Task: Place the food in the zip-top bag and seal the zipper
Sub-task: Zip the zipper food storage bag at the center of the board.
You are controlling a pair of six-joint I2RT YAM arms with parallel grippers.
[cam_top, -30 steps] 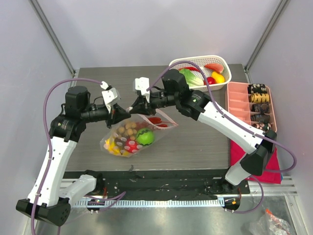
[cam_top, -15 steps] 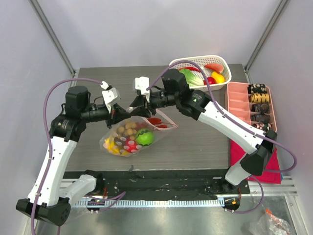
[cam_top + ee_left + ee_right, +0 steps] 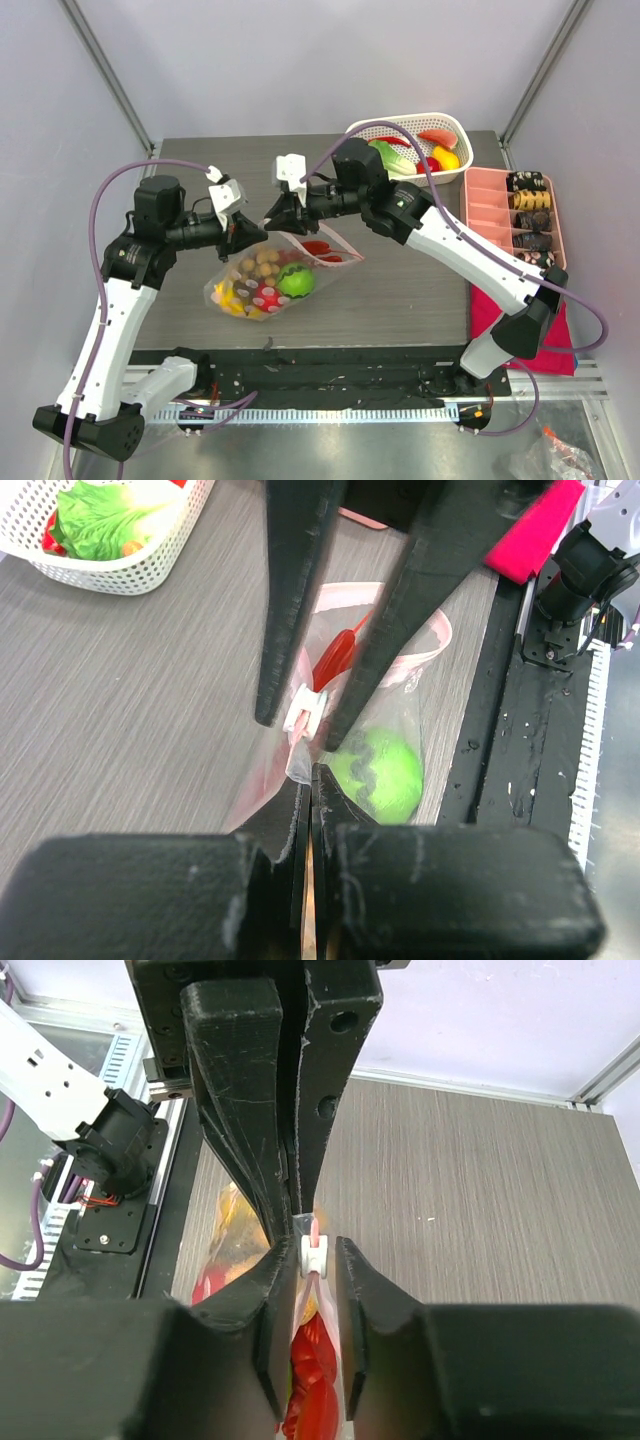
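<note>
Zip-top bag [image 3: 265, 280]: clear, floppy plastic with a pinkish zipper [image 3: 438, 645], hanging above the table. It holds food: round green fruit [image 3: 296, 280], brown berries [image 3: 262, 265], glossy red chillies [image 3: 310, 1380].
Left gripper [image 3: 310, 772]: clenched on the bag's top corner.
Right gripper [image 3: 318, 1250]: black fingers flank the white slider [image 3: 314, 1252]; cannot tell whether they pinch it.

This is a robotics lab test cell, not a home or kitchen. A grey wood-grain worktop [image 3: 400, 300] sits inside a booth of plain pale walls [image 3: 300, 60] framed by slanting aluminium struts [image 3: 110, 75]. Two white-and-black robot arms, the left arm [image 3: 110, 320] and the right arm [image 3: 470, 250], are bolted to a black mounting rail [image 3: 330, 385] at the near edge, with loose purple cables [image 3: 100, 210] looping along them and bare metal bench [image 3: 350, 445] in front. The goods are staged props: toy foods [image 3: 395, 157] in a white lattice basket [image 3: 405, 120] at the far right, beside a pink compartment tray [image 3: 485, 215].
</note>
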